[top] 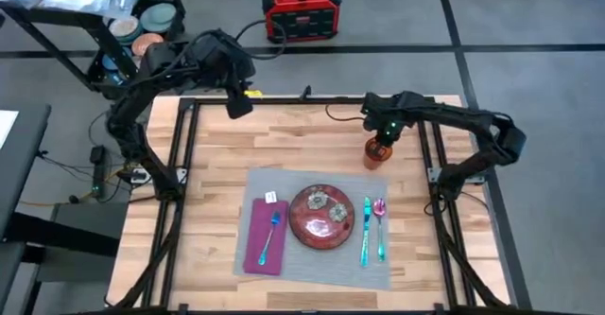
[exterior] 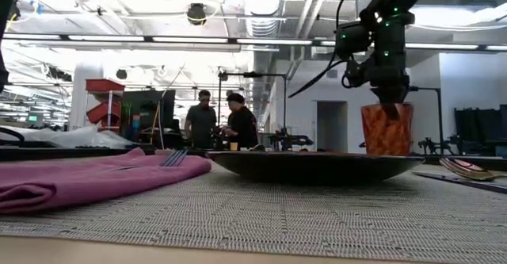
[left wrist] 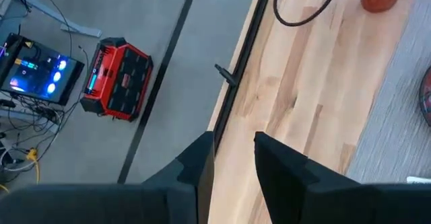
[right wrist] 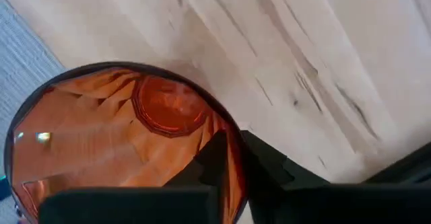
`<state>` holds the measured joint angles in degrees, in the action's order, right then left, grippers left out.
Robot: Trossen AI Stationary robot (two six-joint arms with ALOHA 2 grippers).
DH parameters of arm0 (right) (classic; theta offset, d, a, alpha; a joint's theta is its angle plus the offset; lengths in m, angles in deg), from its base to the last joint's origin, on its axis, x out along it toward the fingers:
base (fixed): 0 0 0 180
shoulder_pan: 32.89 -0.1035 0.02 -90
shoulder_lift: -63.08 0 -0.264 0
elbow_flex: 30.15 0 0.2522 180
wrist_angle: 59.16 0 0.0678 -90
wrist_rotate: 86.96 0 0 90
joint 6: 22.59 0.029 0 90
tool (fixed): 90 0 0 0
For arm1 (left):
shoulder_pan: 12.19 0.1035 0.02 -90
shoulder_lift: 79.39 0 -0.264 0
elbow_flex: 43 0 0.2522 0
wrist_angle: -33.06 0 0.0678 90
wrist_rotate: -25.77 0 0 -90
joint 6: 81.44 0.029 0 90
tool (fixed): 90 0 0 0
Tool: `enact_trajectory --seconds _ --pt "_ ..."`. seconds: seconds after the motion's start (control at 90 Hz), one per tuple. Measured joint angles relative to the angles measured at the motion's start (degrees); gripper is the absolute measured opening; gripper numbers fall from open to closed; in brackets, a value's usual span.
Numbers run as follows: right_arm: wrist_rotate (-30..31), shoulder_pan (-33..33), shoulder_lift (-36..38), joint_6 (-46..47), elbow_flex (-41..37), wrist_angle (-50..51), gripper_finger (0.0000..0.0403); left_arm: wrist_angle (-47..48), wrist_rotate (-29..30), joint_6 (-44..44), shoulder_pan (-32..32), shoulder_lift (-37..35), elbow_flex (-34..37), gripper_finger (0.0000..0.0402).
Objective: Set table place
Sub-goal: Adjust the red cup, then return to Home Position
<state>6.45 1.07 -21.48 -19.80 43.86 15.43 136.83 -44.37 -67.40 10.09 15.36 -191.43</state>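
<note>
High view: my right end effector point(top: 382, 137) pinches the orange tumbler's point(top: 376, 152) rim, one finger inside, standing it off the grey placemat's point(top: 312, 258) far corner for the place setting; left end effector point(top: 238, 102) idles, narrowly parted, above the bench's point(top: 217, 154) far edge.

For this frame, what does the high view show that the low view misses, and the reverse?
Only the high view shows the left claw waiting over the table's far edge and the red box on the floor. Only the low view shows two people in the room behind. Both show the right claw gripping the orange cup's rim, the plate and the placemat.
</note>
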Motion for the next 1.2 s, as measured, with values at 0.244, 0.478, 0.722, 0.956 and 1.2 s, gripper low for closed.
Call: enact_trajectory --seconds 0.244,0.478,0.722,0.956,1.2 --pt "-2.92 -1.06 -0.22 0.2 0.02 -0.02 0.0087 0.0 0.0 -1.47 0.0 0.01 0.0 0.0089" --pt "-3.69 -1.25 2.16 0.22 0.1 -1.69 0.0107 -0.01 0.0 -1.38 0.0 0.01 0.0 0.0089" --pt "-5.61 -1.92 11.08 -1.35 0.11 0.95 0.0112 -0.01 -1.51 -1.17 -0.19 -0.18 0.0 0.0085" --pt "-15.87 -7.13 33.06 -8.04 -0.17 1.79 0.0111 -0.25 -16.83 -2.03 0.5 -9.42 3.11 0.0007" --pt "-16.23 -11.44 52.67 2.33 -14.18 -14.88 0.0111 -17.53 -21.97 -12.45 -2.58 -35.67 36.51 0.0007"
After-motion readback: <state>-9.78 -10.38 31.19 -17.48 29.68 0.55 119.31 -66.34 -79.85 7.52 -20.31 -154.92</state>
